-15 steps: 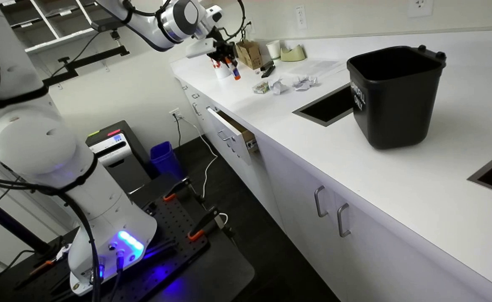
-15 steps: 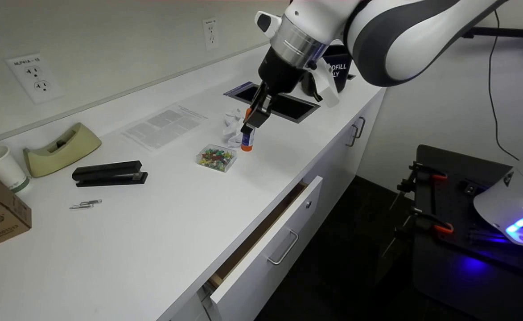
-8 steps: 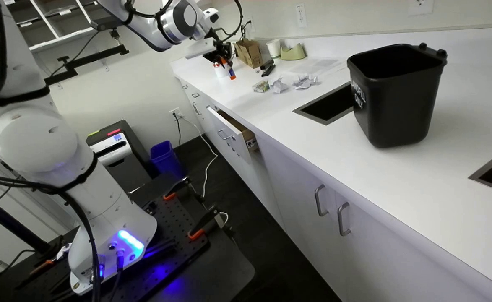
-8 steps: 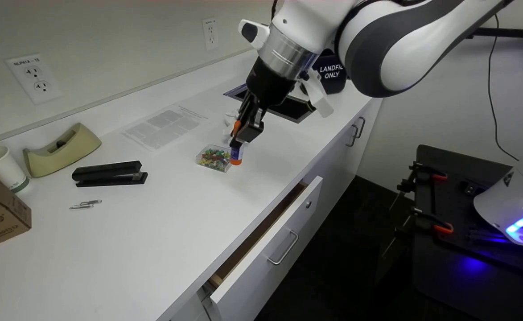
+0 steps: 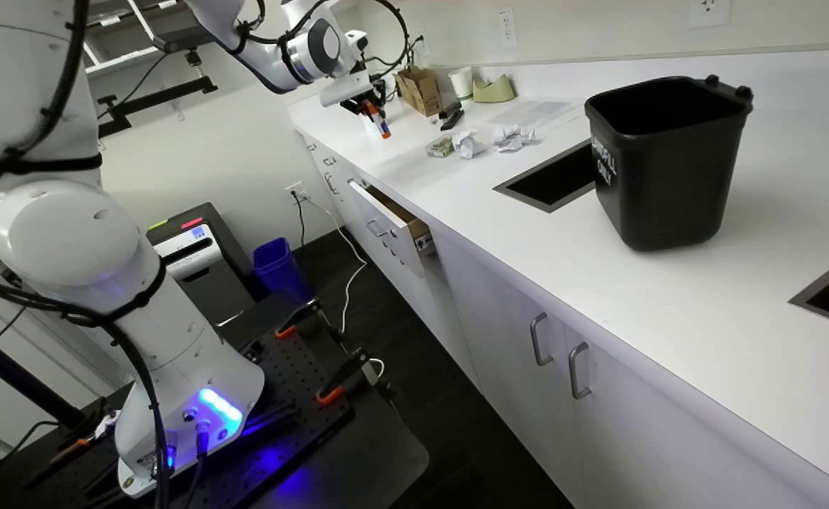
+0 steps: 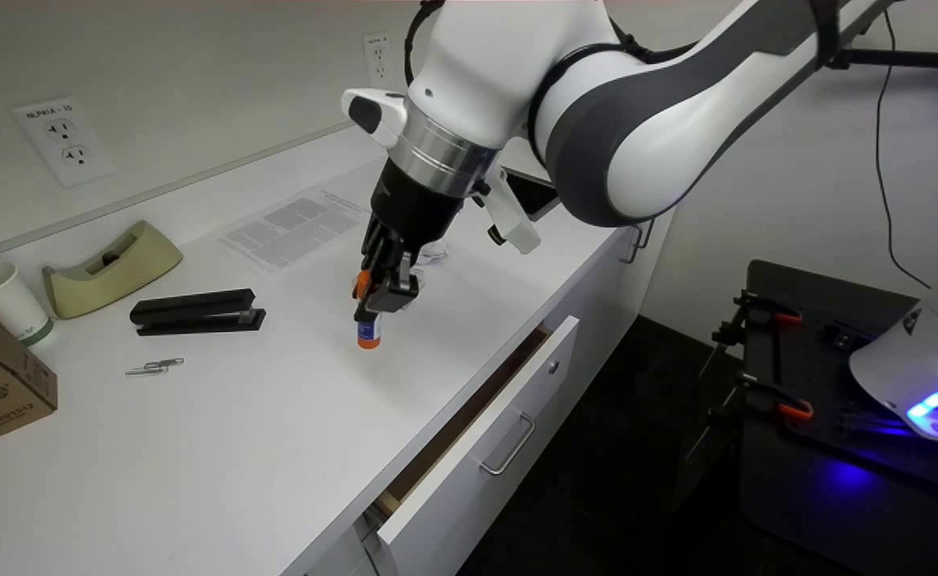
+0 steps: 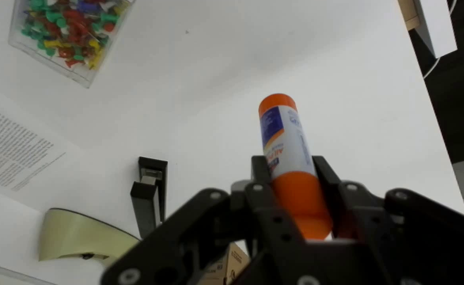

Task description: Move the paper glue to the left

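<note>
We see that the pincer (image 7: 290, 163) clasps the paper glue (image 7: 289, 148) above the counter (image 6: 197, 464). Near the pincer we find a clear box (image 7: 84, 78) of coloured pushpins (image 7: 75, 29); farther out stands a black bucket (image 5: 668, 184), its bottom hidden from us.

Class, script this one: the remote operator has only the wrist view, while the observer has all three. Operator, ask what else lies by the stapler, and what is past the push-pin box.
Operator: My wrist view shows the paper glue held in the pincer. What else lies by the stapler?
Observer: Paper clips lie near it on the counter, seen in an exterior view.
Operator: And past the push-pin box, beyond my picture's edge?
Observer: Crumpled paper, right beside the box in an exterior view; whether they touch, I can't tell.
</note>
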